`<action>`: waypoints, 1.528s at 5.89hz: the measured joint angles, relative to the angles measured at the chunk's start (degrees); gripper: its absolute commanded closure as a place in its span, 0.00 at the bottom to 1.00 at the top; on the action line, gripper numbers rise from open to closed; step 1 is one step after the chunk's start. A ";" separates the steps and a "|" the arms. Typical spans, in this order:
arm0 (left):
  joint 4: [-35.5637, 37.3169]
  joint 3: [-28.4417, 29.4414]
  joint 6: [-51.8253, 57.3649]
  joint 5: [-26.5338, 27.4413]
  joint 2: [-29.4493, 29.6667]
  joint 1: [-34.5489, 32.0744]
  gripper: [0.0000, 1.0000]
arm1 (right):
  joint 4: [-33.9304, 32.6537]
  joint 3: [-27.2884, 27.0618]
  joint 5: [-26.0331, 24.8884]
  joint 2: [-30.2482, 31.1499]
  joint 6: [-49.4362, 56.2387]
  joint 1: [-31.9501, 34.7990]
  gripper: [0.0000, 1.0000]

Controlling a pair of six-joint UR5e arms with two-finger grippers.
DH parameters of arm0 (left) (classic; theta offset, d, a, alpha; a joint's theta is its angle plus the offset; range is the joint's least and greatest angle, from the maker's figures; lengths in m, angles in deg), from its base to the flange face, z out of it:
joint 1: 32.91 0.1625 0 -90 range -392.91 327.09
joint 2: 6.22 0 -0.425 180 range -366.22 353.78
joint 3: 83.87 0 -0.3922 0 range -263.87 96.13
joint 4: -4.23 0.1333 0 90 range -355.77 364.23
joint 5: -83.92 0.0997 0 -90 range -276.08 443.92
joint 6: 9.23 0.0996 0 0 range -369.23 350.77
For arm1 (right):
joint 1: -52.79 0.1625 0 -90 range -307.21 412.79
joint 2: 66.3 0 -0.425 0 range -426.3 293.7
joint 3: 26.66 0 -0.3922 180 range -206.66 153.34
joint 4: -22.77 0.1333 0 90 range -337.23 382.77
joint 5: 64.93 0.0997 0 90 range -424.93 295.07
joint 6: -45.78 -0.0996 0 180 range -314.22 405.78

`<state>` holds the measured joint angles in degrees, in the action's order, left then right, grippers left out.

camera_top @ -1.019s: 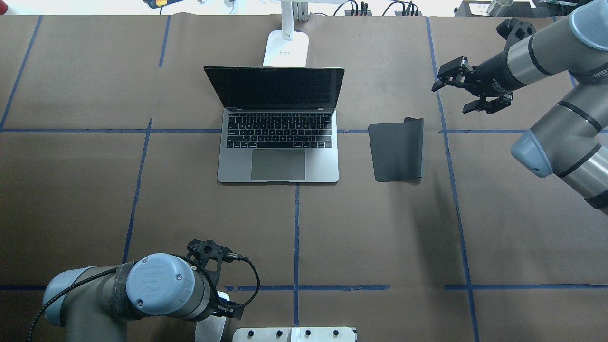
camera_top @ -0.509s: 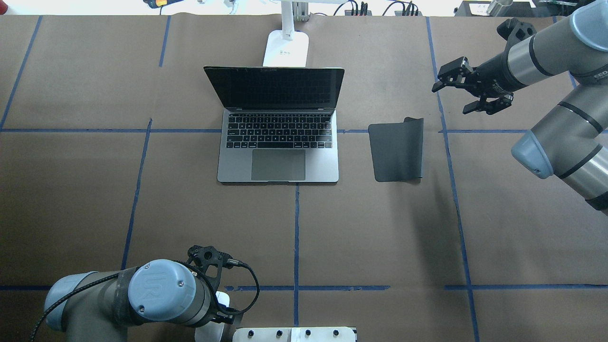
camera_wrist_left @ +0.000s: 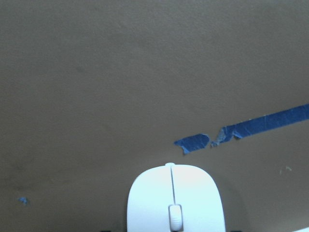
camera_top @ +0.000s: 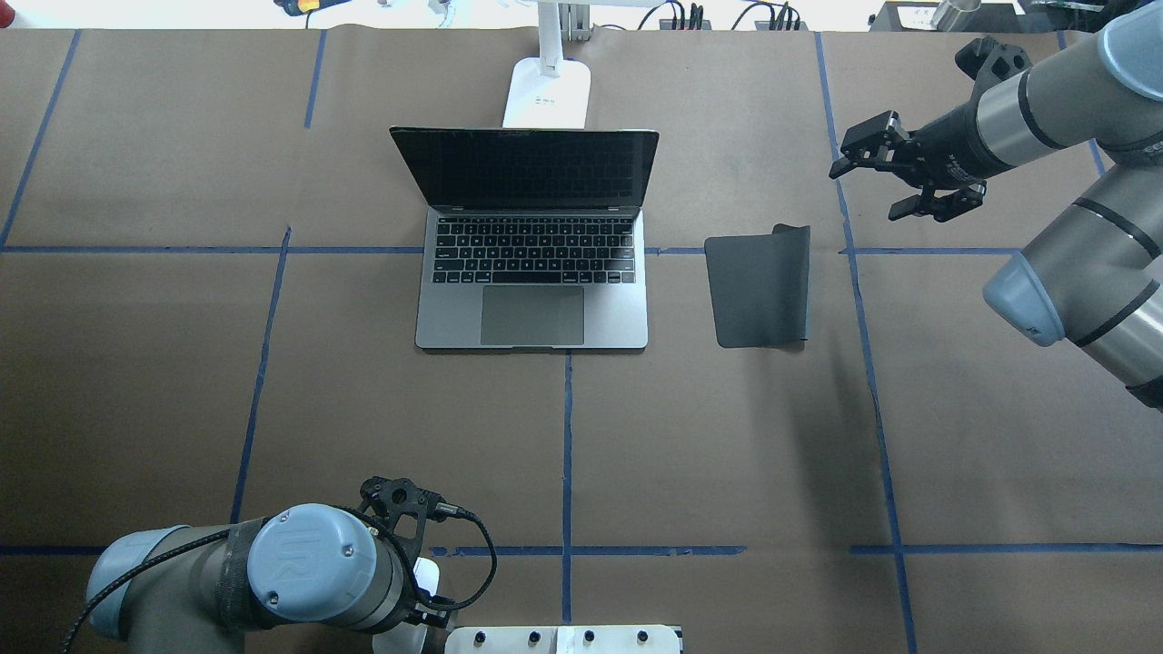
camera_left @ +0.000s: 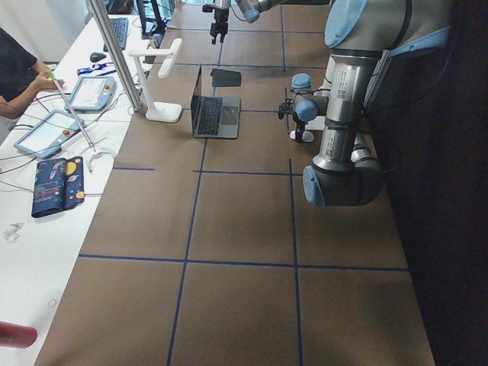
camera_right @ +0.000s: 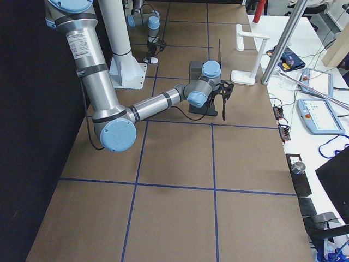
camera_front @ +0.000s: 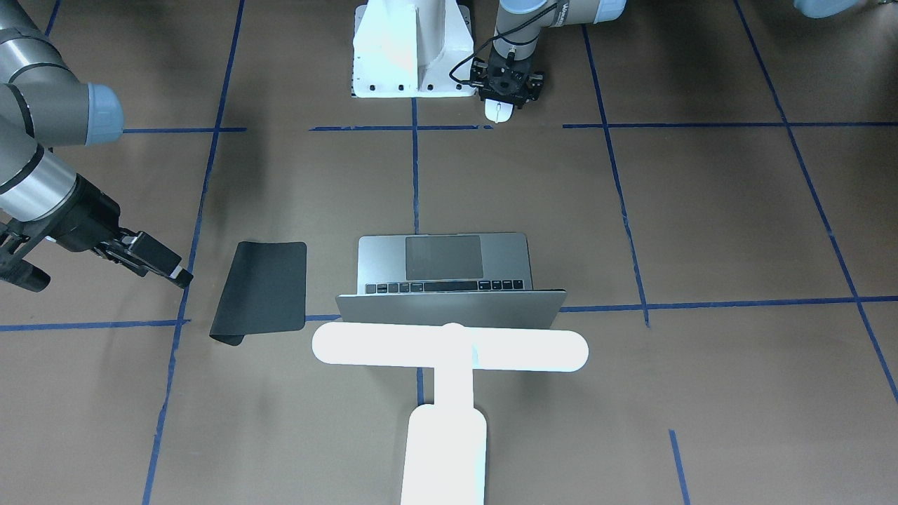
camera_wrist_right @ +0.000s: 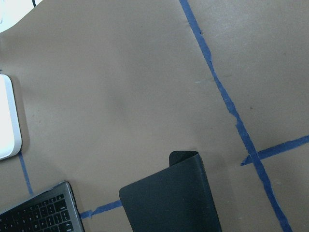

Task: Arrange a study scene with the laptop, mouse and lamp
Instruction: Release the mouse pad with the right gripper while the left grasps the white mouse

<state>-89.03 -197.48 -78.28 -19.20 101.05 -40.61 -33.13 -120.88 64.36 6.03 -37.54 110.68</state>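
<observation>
The open silver laptop (camera_top: 531, 291) sits mid-table with its dark screen up. Right behind it stands the white lamp (camera_front: 449, 348), whose base (camera_top: 545, 95) is at the far edge. Close to the robot's base lies the white mouse (camera_front: 497, 111), low and central in the left wrist view (camera_wrist_left: 174, 198). My left gripper (camera_front: 505, 95) points down over it and is only starting to close, though the fingers are mostly hidden. My right gripper (camera_top: 868, 191) hangs open and empty just past the far right corner of the black mouse pad (camera_top: 759, 289).
The white robot pedestal (camera_front: 407, 49) stands right beside the mouse. The pad's far corner curls up (camera_wrist_right: 183, 157). Blue tape lines cross the brown table. A side bench with tablets (camera_left: 46, 133), a metal pole (camera_left: 114, 53) and a person's arm (camera_left: 15, 76) lies beyond the lamp.
The left arm's wrist has shifted a little toward the robot's base, with the mouse nearly in the same spot. The right arm has barely moved, still open.
</observation>
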 measured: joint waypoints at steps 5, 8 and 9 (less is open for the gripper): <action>3.41 -3.53 0.46 0.02 1.33 -0.71 0.99 | -0.08 -2.25 0.09 1.55 0.00 0.39 0.00; 4.39 -2.17 0.69 0.03 8.33 -6.05 1.00 | -0.01 -3.66 0.17 3.67 0.03 1.35 0.00; 4.31 0.14 0.71 0.00 11.58 -7.62 1.00 | 0.00 -4.45 0.15 4.89 0.10 1.65 0.00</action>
<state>-84.72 -197.34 -77.58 -19.20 112.63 -48.23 -33.13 -125.33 64.51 10.93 -37.44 112.33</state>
